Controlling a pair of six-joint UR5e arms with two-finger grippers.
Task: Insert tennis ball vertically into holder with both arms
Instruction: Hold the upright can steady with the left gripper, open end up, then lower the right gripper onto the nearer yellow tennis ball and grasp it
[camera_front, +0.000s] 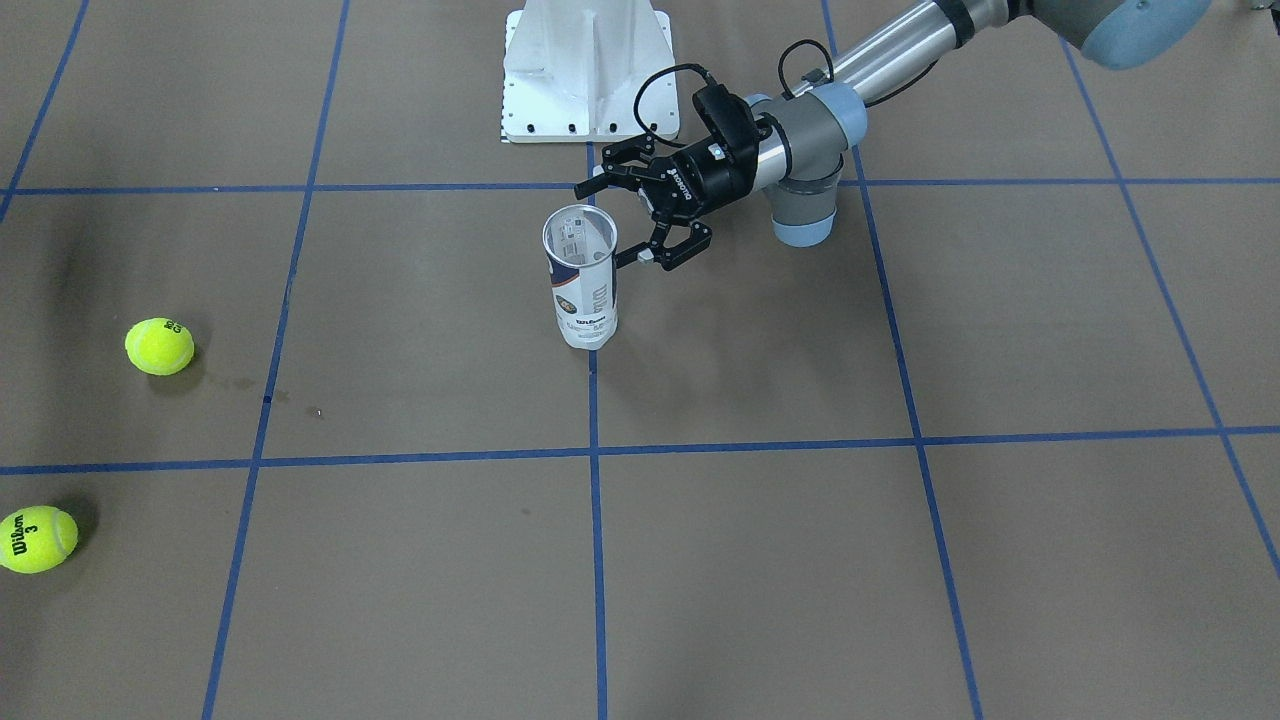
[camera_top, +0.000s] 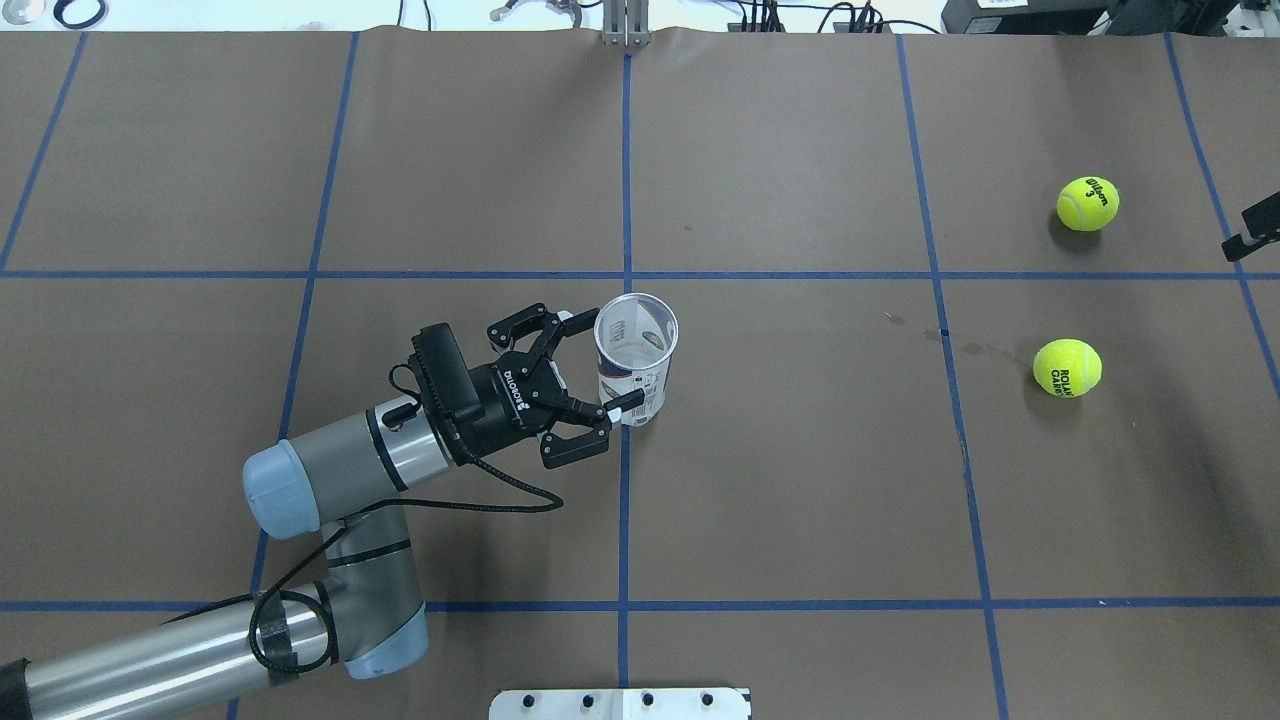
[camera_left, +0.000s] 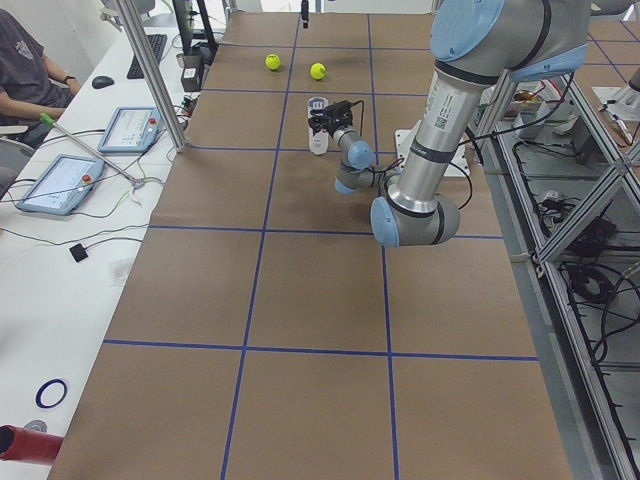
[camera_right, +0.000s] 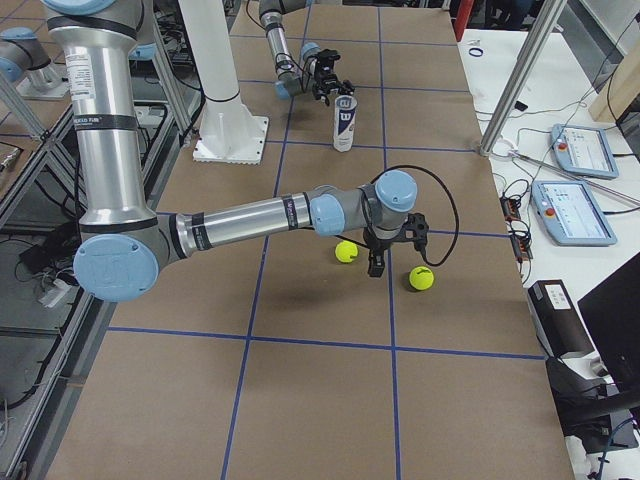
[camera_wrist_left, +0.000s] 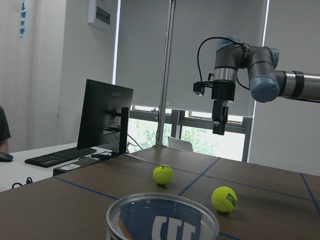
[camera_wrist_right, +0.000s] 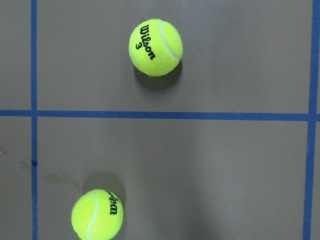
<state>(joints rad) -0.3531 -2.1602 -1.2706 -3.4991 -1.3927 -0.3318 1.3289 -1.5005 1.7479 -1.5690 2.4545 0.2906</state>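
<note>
Fingers (camera_front: 683, 246) of the black two-finger left gripper (camera_front: 610, 225) gape either side of the upright clear plastic cylindrical holder (camera_front: 583, 290), central on the brown table (camera_front: 850, 560). Overhead, one fuzzy yellow-green tennis ball (camera_top: 1067, 367) and a second ball (camera_top: 1087, 203) lie well apart from it. From the left wrist, the black right gripper (camera_wrist_left: 218, 122) hangs above them, its spread unreadable. The holder is likely light, thin-walled and slick: clasp mid-body

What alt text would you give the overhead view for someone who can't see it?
A clear holder stands upright and empty at centre, the left arm's black tool open close beside it. A Wilson ball and a second ball lie far to the right.
</note>
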